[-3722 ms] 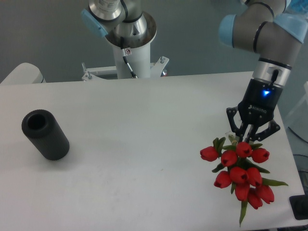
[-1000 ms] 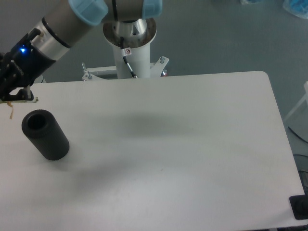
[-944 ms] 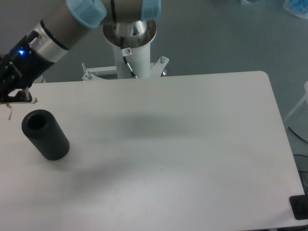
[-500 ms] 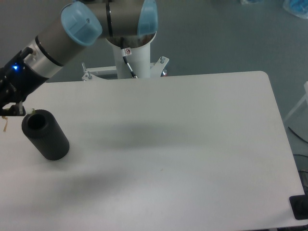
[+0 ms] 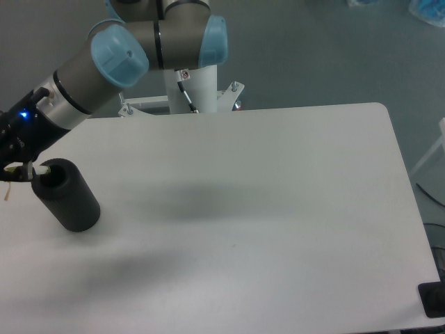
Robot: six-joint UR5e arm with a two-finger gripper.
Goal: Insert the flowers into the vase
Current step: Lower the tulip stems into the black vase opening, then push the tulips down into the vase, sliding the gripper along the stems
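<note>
The vase (image 5: 72, 203), a matte black cylinder, stands upright at the table's left side with its round mouth facing up. My gripper (image 5: 15, 165) is at the frame's left edge, right beside the vase's mouth, and is partly cut off. It is shut on the flowers: only a pale green stem end (image 5: 42, 168) shows, reaching the rim of the mouth. The red buds are out of view past the left edge. A thin tan string (image 5: 6, 193) hangs below the gripper.
The arm's white base column (image 5: 189, 82) stands behind the table's far edge. A small black object (image 5: 434, 299) sits off the table's front right corner. The white table (image 5: 264, 209) stretches to the right of the vase.
The gripper carried the flowers from the table's right side to the far left. In the last second it has dropped lower, bringing the stem end to the vase's mouth.
</note>
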